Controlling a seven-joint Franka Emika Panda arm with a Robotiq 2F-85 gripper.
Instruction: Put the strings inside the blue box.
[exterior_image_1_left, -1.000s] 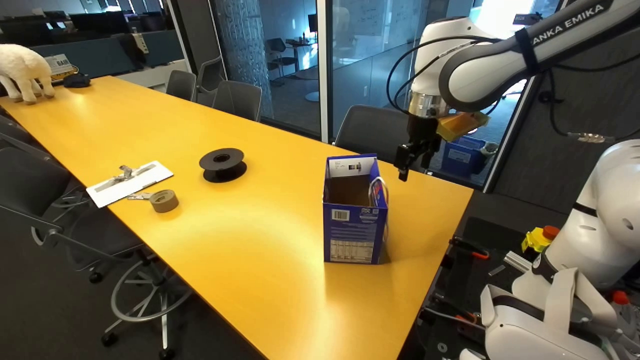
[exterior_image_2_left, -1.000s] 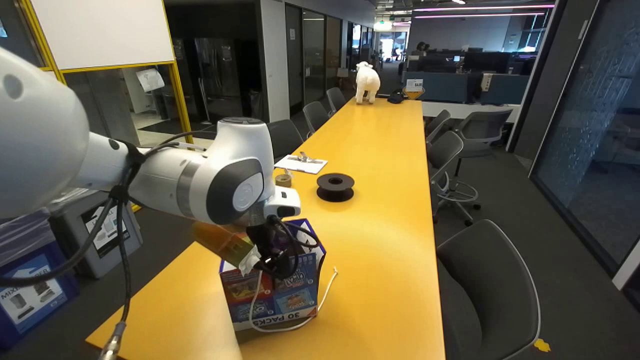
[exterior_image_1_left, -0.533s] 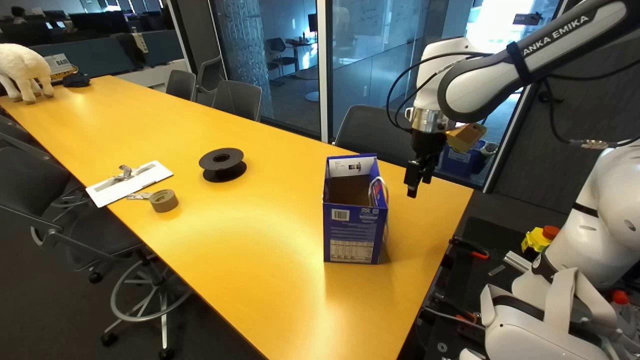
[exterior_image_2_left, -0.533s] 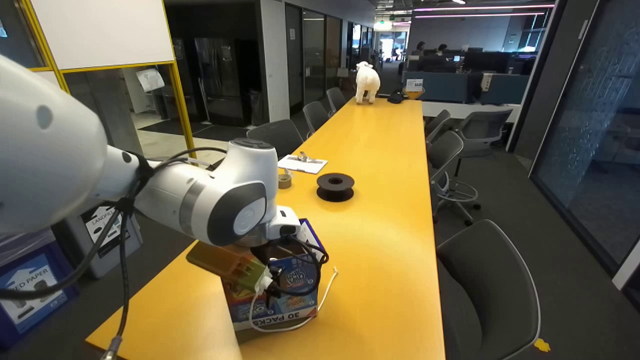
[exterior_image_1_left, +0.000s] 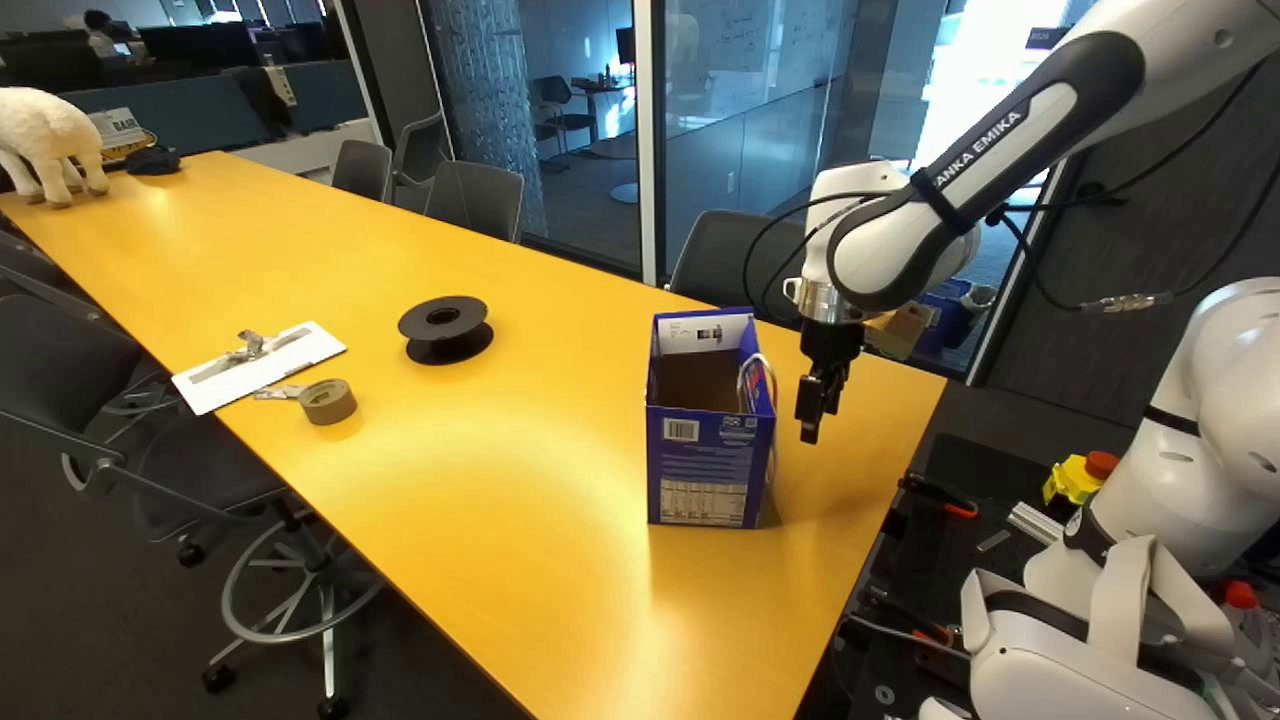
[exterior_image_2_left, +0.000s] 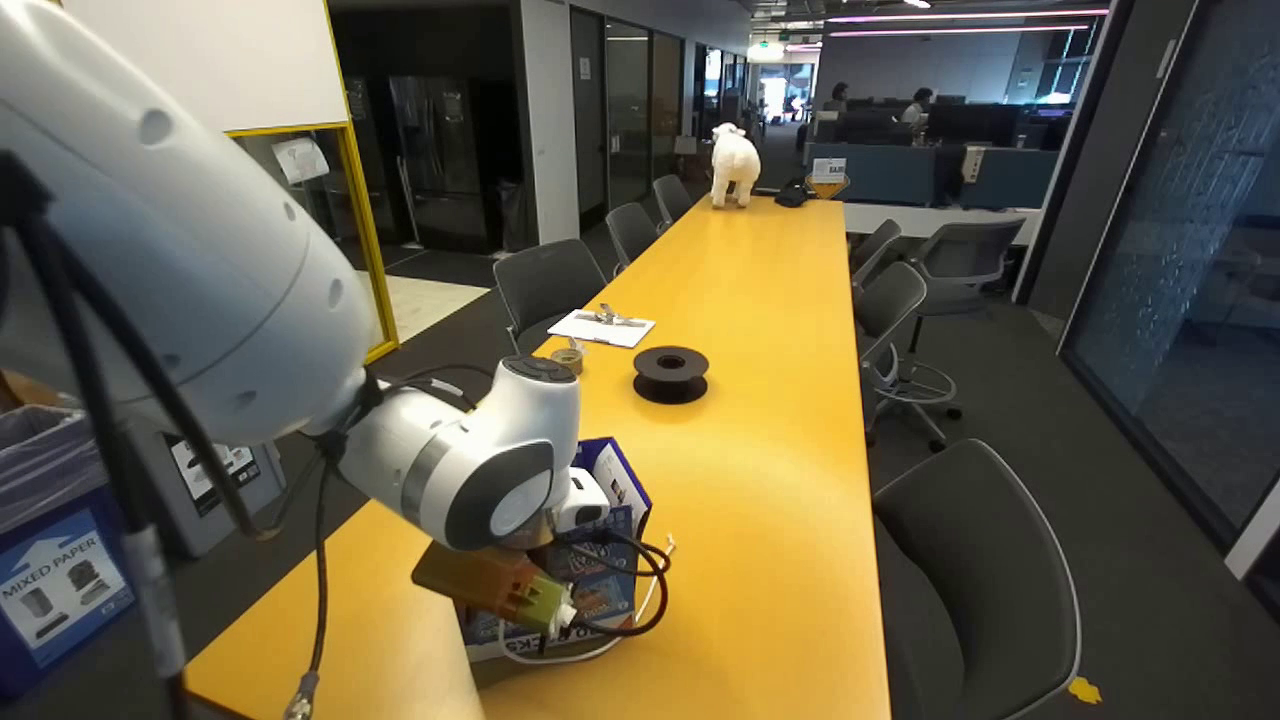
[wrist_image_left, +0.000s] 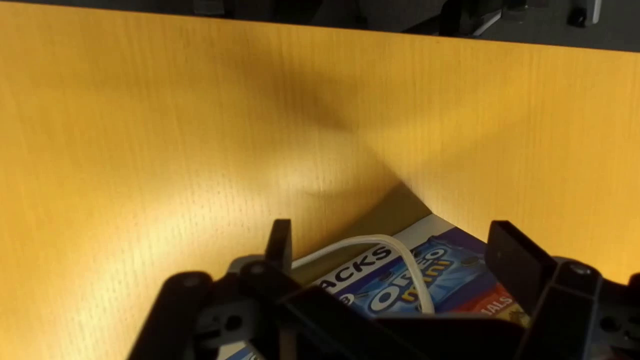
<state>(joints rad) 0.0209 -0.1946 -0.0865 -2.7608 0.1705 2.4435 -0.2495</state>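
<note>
A tall, upright, dark-blue cardboard carton (exterior_image_1_left: 700, 455) is standing on a long yellow wood-grained table (exterior_image_1_left: 540, 480), its open top showing a brown inside whose floor the near wall is hiding. A thin white cord (exterior_image_2_left: 590, 655) is hanging in a loop along the carton's printed side; at the top rim it seems to be crossing over, though whether any is lying inside is impossible to tell. The black two-fingered gripper (wrist_image_left: 391, 235) is hovering beside that side with its jaws wide apart, and in the wrist view the cord is showing through the gap they leave. In an exterior view, the white robot arm (exterior_image_2_left: 280, 310), an orange-and-green block (exterior_image_2_left: 490, 585) at its wrist and looping black cables (exterior_image_2_left: 655, 610) are covering most of the gripper and part of the carton. Dark gripper parts are blocking much of the printing in the wrist view. In an exterior view, a white fluffy toy sheep (exterior_image_1_left: 45, 140) is being cut off at the left border.
</note>
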